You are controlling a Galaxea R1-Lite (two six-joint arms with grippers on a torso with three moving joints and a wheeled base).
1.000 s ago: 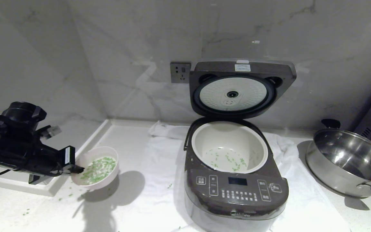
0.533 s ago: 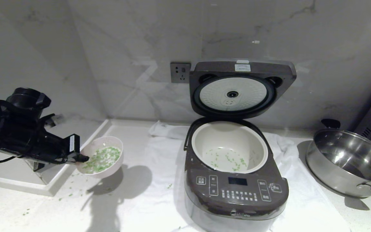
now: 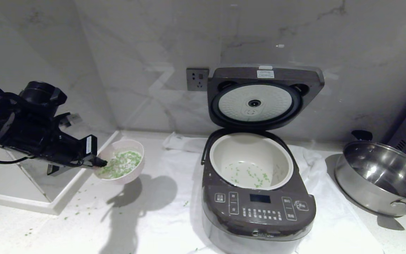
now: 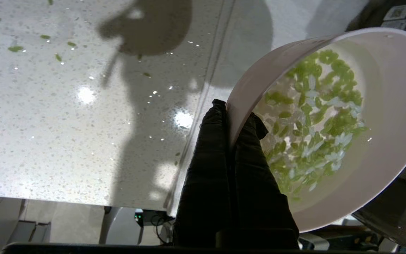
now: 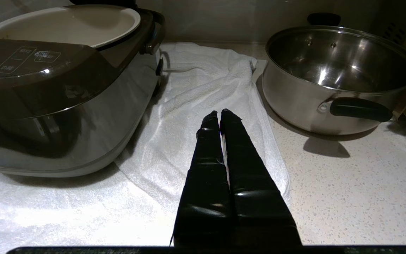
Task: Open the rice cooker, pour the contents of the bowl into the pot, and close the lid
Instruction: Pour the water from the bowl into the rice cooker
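One of the task's three steps looks finished: the lid (image 3: 264, 95) of the single rice cooker (image 3: 257, 208) stands fully open in the centre of the head view, its white inner plate facing the camera. The pour and the closing are judged still to come.

Nearest the camera, at the lower centre, sits the cooker's button panel; just behind it the pot (image 3: 251, 163) is open, with a thin scatter of green bits already on its floor. At mid-left, one pale pink bowl (image 3: 120, 165) hangs clear of the counter, well apart from the cooker, its shadow falling on the counter and the white towel (image 3: 174, 197) below. The left gripper (image 4: 236, 116) has its fingers clamped on the bowl's rim, one inside and one outside. The contents (image 4: 312, 116), green pieces mixed with whitish ones, are in the bowl. A few stray green bits lie on the counter (image 3: 19, 225) at lower left.

At the right edge stands one steel pan (image 3: 382, 176). The right gripper (image 5: 220, 118) hovers over the towel between cooker and pan, fingers pressed together on nothing. Farthest back, one wall socket (image 3: 197, 79).
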